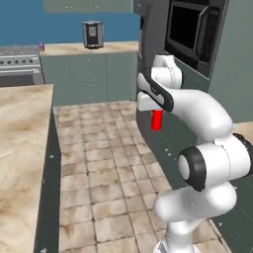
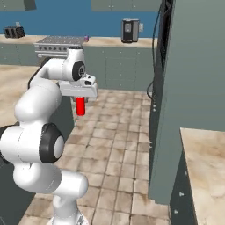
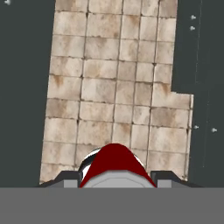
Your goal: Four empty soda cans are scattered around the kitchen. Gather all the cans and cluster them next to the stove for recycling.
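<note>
Gripper [image 2: 80, 100] was clamped on the red soda can [image 2: 80, 107], held in mid-air over the tan tiled floor [image 1: 108, 163] in the aisle between the cabinet runs. Can hung upright below the hand; its top end was hidden inside the hand in both base views. From the hand view the can [image 3: 114, 158] was cut off by the bottom edge, just a dark red hump with its grey-silver lid showing below the red, and the fingers [image 3: 70, 178] showed only as grey stubs either side of it.

Stove [image 1: 19, 63] sat against the far blue wall, well apart from the held can, cropped at the left edge in the left base view. A small purple-pink can [image 1: 42, 47] stood on the beige counter [image 1: 111, 47] just beside the stove, too small to make out detail. Coffee machine [image 1: 92, 34] was further along that counter. Microwave [image 1: 190, 27] in the tall cabinet was partly cut off by the frame top. Near marble counter [image 1: 22, 163] ran out of frame at the left.
</note>
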You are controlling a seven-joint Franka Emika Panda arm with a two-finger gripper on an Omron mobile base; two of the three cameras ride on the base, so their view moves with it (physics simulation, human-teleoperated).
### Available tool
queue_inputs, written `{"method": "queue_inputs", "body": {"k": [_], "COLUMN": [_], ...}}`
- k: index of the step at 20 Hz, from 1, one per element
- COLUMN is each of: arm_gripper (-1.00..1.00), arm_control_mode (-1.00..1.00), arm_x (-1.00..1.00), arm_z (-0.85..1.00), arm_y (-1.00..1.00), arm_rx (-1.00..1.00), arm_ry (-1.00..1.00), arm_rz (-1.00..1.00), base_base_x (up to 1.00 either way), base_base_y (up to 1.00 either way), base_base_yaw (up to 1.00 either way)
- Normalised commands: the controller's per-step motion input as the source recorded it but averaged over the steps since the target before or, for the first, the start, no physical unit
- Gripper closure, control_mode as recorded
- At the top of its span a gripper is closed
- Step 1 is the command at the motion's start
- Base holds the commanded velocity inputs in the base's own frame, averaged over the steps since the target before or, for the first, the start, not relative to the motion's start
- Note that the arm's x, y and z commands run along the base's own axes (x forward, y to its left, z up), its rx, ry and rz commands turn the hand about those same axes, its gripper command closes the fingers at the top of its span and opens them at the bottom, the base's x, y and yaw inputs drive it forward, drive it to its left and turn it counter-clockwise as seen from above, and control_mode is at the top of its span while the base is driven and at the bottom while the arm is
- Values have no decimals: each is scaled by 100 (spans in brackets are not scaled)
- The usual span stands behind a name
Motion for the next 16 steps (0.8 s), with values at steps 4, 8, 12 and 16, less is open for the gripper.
{"method": "queue_inputs", "body": {"k": [4, 8, 12, 16], "arm_gripper": [100, 100, 100, 100], "arm_control_mode": [100, 100, 100, 100], "arm_x": [0, 0, 0, 0], "arm_z": [0, 0, 0, 0], "arm_y": [0, 0, 0, 0], "arm_rx": [0, 0, 0, 0], "arm_ry": [0, 0, 0, 0], "arm_rz": [0, 0, 0, 0], "base_base_x": [100, 100, 100, 100], "base_base_y": [50, 60, 49, 31], "base_base_yaw": [0, 0, 0, 0]}}
